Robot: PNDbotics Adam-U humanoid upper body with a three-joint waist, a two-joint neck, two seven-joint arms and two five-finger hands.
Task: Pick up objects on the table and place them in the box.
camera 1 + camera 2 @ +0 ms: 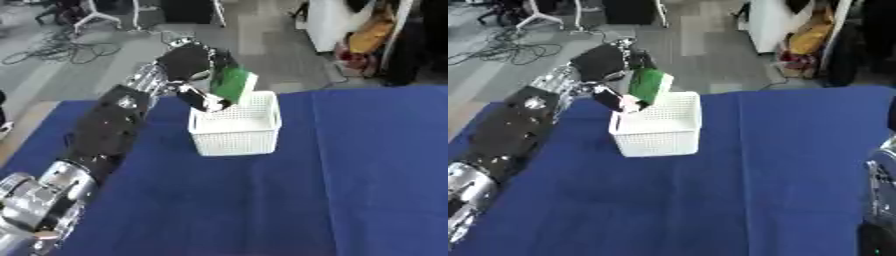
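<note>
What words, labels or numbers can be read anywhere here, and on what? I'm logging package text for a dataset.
None can be read.
Green and white package, held by the left hand over the white basket: no print can be made out on it.
White basket, blue tablecloth: no label shows.
Robot's arms: no marking legible.

R arm (pixel 878 200) cut off by frame edge.

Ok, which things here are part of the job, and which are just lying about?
Job:
- flat green and white packet, held over the basket
- white perforated plastic basket
- left hand, curled round the packet

Lying about:
- blue tablecloth
- black cables on the floor
- white chair legs
</note>
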